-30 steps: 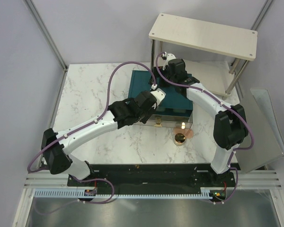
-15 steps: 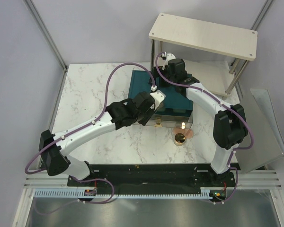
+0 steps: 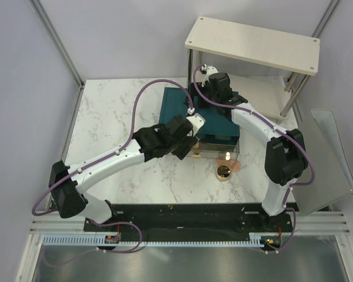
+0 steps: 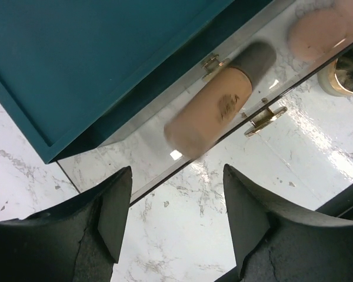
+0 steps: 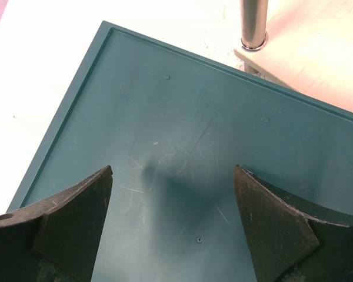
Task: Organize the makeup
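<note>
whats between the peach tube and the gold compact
In the left wrist view, only the clear drawer front separates the tube, inside the drawer, from the compact outside.

This is a robot test cell in a lab. Plain pale partition walls [image 3: 123,35] on metal posts [image 3: 55,38] enclose a marble-look worktop [image 3: 117,106]. The left arm [image 3: 106,164] and right arm [image 3: 256,126] are bolted to a black base plate [image 3: 188,214] beside a slotted cable duct [image 3: 165,239].

The white marbled tabletop [image 3: 112,117] carries the teal box [image 3: 176,103]; just in front of the box's right corner lie a gold-rimmed compact [image 3: 225,172] and a peach-pink pad [image 3: 236,167], close together; right of the box stands a wooden shelf rack [image 3: 253,38]
</note>
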`<state>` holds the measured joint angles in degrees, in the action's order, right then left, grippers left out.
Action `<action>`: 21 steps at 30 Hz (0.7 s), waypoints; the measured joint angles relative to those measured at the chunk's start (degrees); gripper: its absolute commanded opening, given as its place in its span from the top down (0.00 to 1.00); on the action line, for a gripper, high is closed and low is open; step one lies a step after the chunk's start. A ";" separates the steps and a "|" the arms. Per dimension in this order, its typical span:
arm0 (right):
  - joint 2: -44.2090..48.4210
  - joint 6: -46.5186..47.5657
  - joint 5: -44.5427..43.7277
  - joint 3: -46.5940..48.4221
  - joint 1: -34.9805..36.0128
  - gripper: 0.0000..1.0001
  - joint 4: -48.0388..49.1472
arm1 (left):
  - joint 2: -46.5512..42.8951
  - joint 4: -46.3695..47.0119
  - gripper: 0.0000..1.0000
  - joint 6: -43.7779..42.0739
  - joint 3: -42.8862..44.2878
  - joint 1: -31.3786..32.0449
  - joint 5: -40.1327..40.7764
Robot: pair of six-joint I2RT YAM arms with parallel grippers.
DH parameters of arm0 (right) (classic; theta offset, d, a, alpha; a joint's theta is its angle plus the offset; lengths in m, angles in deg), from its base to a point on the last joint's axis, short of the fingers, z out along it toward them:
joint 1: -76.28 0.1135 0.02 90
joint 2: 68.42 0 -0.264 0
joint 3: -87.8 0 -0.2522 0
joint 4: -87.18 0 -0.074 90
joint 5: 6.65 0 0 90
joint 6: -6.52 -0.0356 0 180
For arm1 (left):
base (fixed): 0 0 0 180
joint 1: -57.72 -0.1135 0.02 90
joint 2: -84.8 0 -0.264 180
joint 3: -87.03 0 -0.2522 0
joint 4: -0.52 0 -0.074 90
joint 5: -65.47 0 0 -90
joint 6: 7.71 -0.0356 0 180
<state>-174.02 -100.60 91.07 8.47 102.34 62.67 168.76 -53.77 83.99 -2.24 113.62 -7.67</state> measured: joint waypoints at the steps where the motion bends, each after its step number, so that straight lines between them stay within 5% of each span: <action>1: 0.00 0.00 0.02 0.00 0.00 0.09 0.02 | 0.00 0.07 0.30 -0.02 0.00 0.00 0.70; 15: -0.02 0.04 0.22 -0.02 0.00 0.09 0.22 | 0.81 0.37 0.31 0.09 1.44 -0.02 8.09; 21: -0.15 0.04 0.39 0.02 0.00 0.09 0.31 | -3.72 0.70 0.45 2.25 2.51 0.00 4.83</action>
<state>-174.17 -100.56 91.47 8.49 102.34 62.98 165.05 -53.07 86.24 0.27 113.62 -2.84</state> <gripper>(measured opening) 0.910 0.622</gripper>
